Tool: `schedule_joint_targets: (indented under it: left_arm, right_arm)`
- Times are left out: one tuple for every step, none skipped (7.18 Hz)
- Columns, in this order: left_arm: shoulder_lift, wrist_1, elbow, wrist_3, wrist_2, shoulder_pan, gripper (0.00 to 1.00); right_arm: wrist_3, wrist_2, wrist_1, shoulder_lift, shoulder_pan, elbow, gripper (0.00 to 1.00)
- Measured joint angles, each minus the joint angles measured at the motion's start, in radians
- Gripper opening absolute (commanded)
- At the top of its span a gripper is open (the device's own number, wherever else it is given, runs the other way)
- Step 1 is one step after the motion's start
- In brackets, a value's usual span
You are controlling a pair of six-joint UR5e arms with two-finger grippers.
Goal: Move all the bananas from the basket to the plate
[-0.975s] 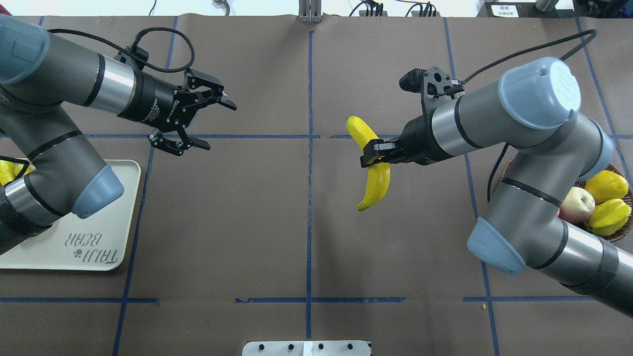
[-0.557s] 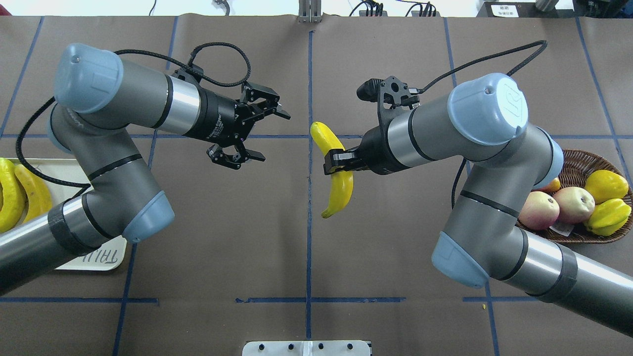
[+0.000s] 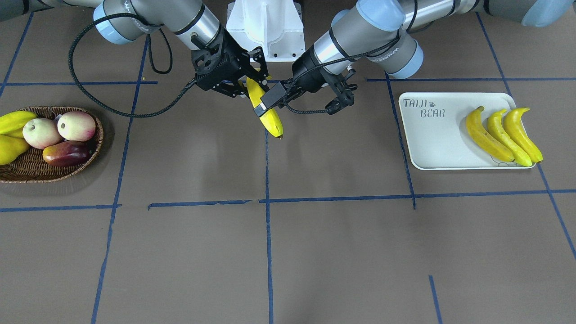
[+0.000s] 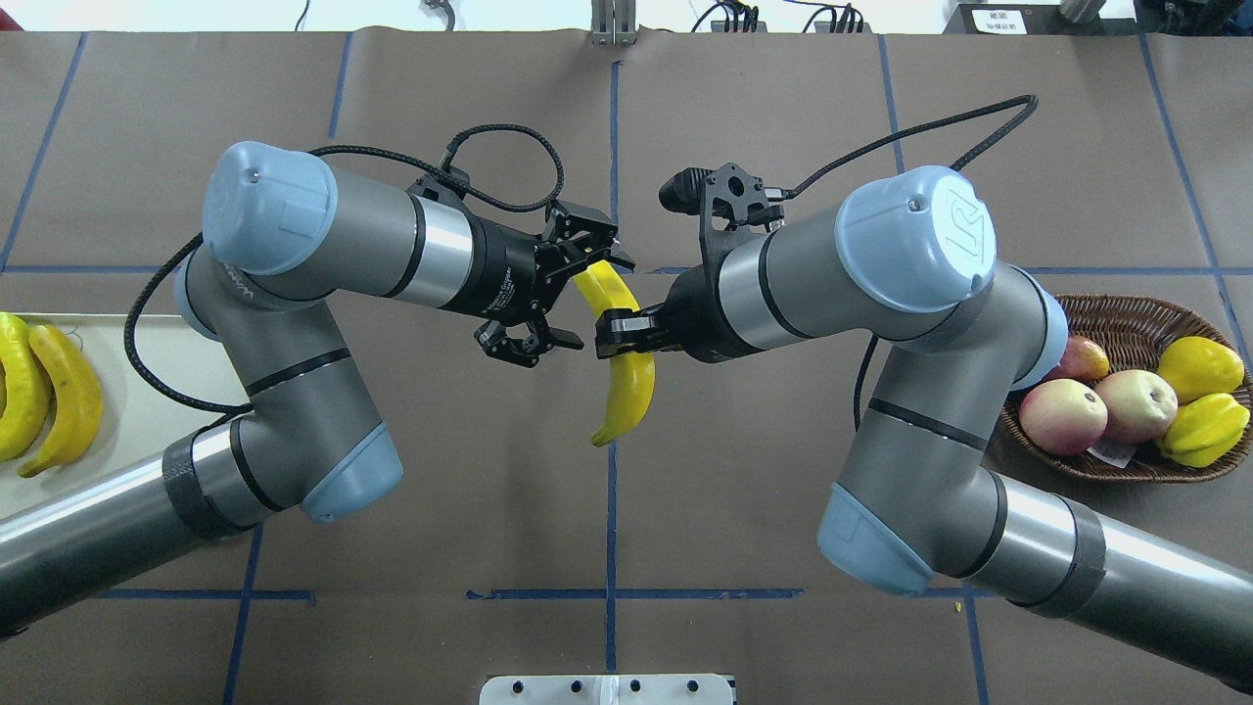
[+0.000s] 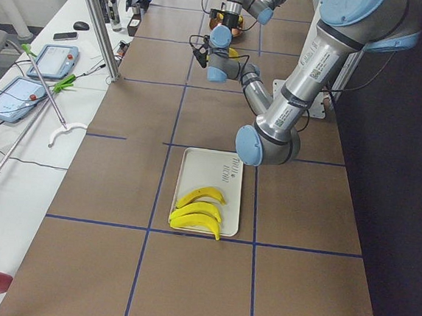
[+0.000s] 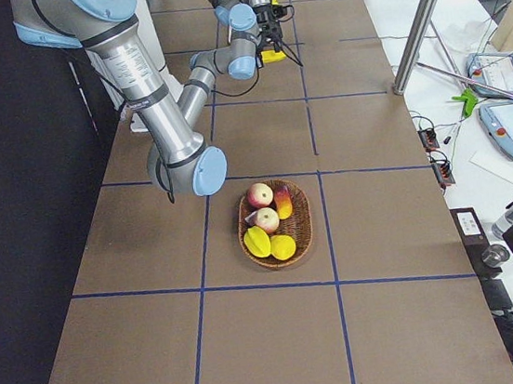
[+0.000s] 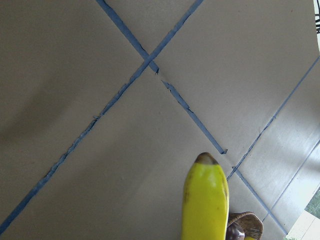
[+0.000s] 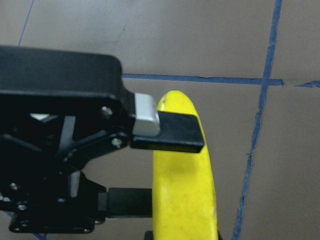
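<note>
My right gripper [image 4: 625,335] is shut on the middle of a yellow banana [image 4: 628,392] and holds it above the table centre. The banana also shows in the front view [image 3: 271,120]. My left gripper [image 4: 597,302] is open, with its jaws on either side of the banana's upper end. One of its finger pads [image 8: 170,132] lies across the banana near the tip. Three bananas [image 3: 504,135] lie on the white plate [image 3: 432,139]. The wicker basket [image 3: 31,173] shows no banana.
The basket [image 4: 1126,313] holds pink-cream round fruits [image 4: 1062,416], yellow pear-like fruits [image 4: 1199,367] and a reddish fruit [image 3: 67,154]. My left arm covers part of the plate [image 4: 147,411] in the overhead view. Blue tape lines cross the brown table cover.
Both arms have moved toward the table centre. The right gripper carried the banana leftward. The open left gripper came right until its jaws reached the banana's upper end.
</note>
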Motion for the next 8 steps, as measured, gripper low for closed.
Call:
schedule_joint_targets:
  left_arm:
    - [-0.004,0.000,0.003,-0.023,0.006,0.006,0.49]
    - [-0.004,0.000,0.004,-0.036,0.008,0.009,0.07]
    - [-0.004,0.000,0.004,-0.041,0.008,0.009,0.00]
    - [-0.004,0.000,0.004,-0.043,0.008,0.009,0.00]
    - [-0.004,-0.001,0.003,-0.043,0.008,0.008,0.00]
    - [-0.004,-0.001,0.003,-0.043,0.007,0.006,0.00]
    - [-0.002,-0.001,0.003,-0.042,0.008,0.005,0.00]
    - [0.003,-0.001,0.003,-0.037,0.008,0.003,0.00]
  right_arm:
    - [0.001,-0.001,0.001,0.001,-0.004,0.001,0.04]
    - [0.002,-0.001,0.001,0.002,-0.005,0.002,0.19]
    - [0.003,-0.003,0.001,0.002,-0.006,0.003,0.47]
    - [0.003,-0.005,0.000,0.002,-0.007,0.003,0.85]
    - [0.000,-0.006,-0.001,0.002,-0.007,0.003,0.99]
    - [-0.003,-0.008,-0.001,0.001,-0.008,0.002,0.99]
    - [-0.001,-0.007,-0.003,-0.001,-0.007,0.003,0.99]
    - [-0.001,-0.002,-0.006,-0.006,-0.003,0.005,0.99]
